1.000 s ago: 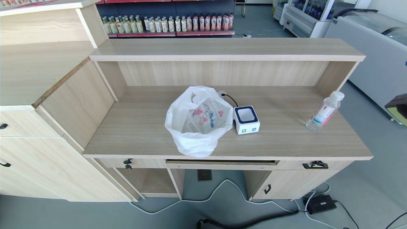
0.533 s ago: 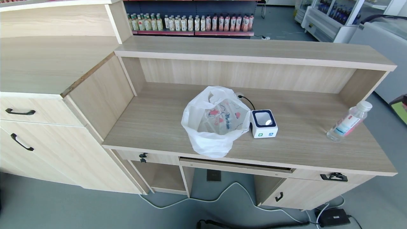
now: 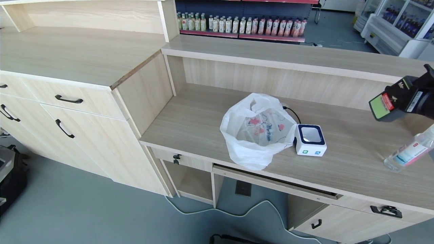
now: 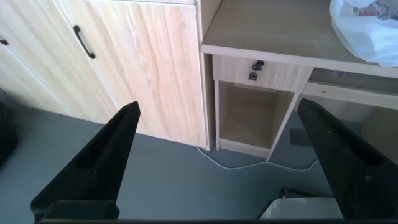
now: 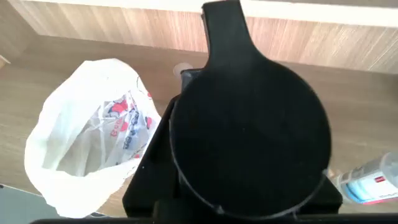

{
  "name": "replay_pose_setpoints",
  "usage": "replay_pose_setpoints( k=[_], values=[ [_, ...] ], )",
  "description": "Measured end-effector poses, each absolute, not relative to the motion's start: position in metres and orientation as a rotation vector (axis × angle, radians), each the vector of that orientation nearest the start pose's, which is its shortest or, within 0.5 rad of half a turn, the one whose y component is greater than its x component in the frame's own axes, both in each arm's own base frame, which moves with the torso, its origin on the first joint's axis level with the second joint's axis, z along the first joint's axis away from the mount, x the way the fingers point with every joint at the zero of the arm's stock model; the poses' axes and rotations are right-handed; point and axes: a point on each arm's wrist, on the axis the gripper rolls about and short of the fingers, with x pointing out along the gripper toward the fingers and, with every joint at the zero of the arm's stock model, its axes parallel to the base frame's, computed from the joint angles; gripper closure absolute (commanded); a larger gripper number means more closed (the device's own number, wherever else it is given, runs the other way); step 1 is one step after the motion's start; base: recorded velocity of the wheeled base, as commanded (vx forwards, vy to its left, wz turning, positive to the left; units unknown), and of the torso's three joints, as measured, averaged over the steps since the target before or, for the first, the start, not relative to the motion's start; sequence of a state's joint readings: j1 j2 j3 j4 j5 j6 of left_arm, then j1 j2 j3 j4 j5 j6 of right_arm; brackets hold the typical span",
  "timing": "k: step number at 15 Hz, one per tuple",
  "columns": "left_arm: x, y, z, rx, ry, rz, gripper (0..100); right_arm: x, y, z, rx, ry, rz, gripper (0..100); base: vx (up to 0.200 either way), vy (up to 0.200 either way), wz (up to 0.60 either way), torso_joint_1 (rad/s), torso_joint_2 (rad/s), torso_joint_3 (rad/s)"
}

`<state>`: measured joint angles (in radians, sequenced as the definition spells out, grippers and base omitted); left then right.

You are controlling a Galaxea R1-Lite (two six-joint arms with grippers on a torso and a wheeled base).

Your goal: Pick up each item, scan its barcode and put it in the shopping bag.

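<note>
My right gripper [image 3: 412, 97] hangs above the counter's right end, shut on a black canister [image 3: 386, 105] with a green end and a red label. From the right wrist the canister [image 5: 249, 130] is a dark round shape above the counter. The white shopping bag [image 3: 257, 132] stands open mid-counter, also in the right wrist view [image 5: 93, 140]. The white barcode scanner [image 3: 310, 139] sits beside the bag on its right. A clear water bottle [image 3: 407, 151] stands right of the scanner, below the held canister. My left gripper [image 4: 217, 168] is open and empty, higher than the counter top, near the desk's left end.
The wooden counter [image 3: 356, 159] has a raised back shelf [image 3: 288, 57] and drawers below. A taller cabinet [image 3: 78, 57] adjoins it on the left. Cables lie on the floor [image 3: 237, 210] under the desk. Bottle shelves [image 3: 244, 25] stand behind.
The head camera has swung left, so the counter sits farther right in the picture. The right gripper with the canister now shows more fully at the right edge.
</note>
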<state>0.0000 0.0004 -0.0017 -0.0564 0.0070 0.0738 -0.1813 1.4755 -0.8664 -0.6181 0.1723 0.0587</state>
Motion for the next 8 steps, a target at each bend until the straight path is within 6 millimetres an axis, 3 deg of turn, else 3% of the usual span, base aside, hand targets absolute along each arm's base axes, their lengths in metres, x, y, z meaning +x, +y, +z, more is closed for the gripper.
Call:
replay_pose_setpoints(
  k=[4, 8],
  values=[
    [-0.023, 0.000, 0.082, 0.074, -0.057, 0.009, 0, 0.320, -0.057, 0.214, 0.369, 0.127, 0.035, 100, 0.000, 0.000, 0.00, 0.000, 0.00, 0.000],
    [-0.023, 0.000, 0.082, 0.074, -0.057, 0.010, 0, 0.352, -0.059, 0.189, 0.451, 0.183, 0.163, 100, 0.000, 0.000, 0.00, 0.000, 0.00, 0.000]
  ],
)
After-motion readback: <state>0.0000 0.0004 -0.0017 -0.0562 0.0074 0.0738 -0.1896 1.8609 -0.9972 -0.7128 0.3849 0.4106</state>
